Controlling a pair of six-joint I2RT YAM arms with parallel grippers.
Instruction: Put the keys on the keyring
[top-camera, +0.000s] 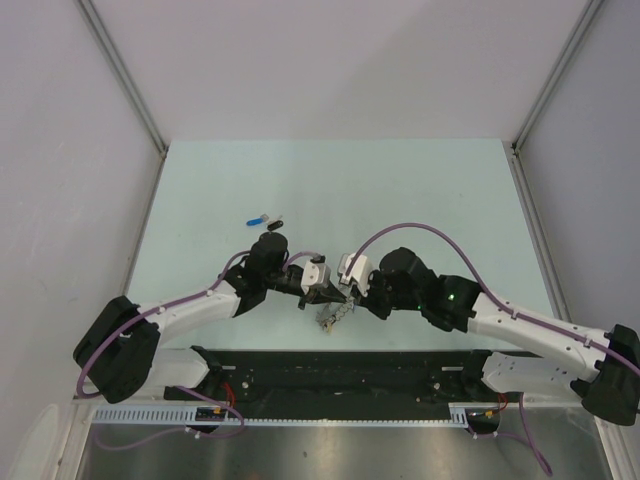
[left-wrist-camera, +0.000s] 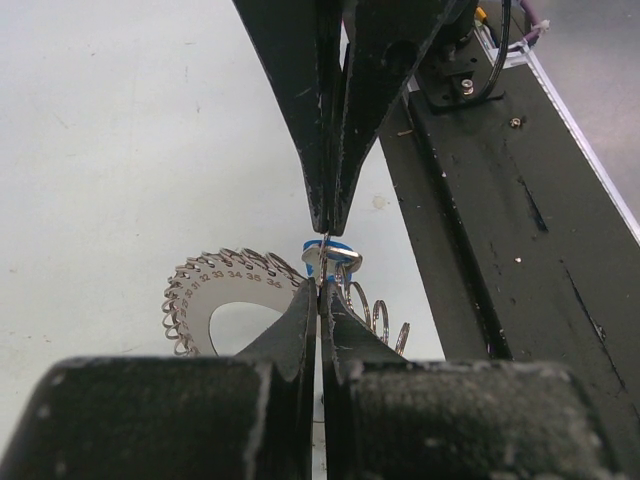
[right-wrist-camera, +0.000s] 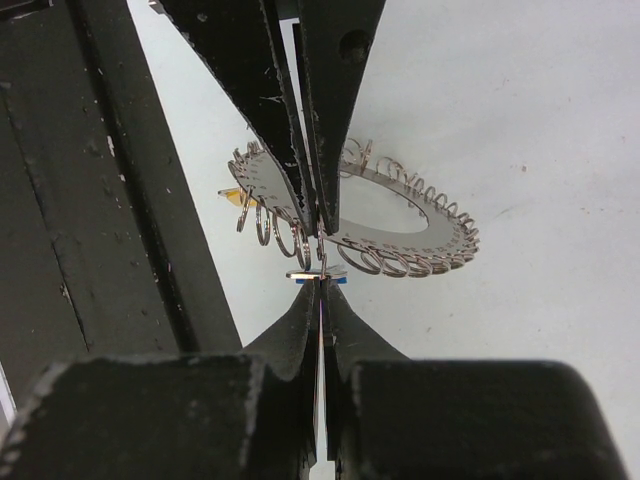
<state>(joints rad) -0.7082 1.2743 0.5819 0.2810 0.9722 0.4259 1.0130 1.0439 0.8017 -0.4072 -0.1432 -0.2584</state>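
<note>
Near the worktop's (top-camera: 330, 180) front edge, found left fingers (left-wrist-camera: 290, 330) and right fingers (right-wrist-camera: 290, 330) tip to tip, both pinched narrow. Saw the keyring (left-wrist-camera: 215, 290) apparently held by a loop on the left. Noted a blue key (left-wrist-camera: 335, 258) at the right tips, long axis crosswise.

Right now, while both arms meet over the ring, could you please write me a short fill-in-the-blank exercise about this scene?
1. The left pincer and the right pincer are both ___.
2. The key between them has a ___ head.
3. The ring is edged all round with small wire ___.
4. Farther out on the table, a loose blue key lies beside a ___ one.

Missing words: shut; blue; loops; black.
</note>
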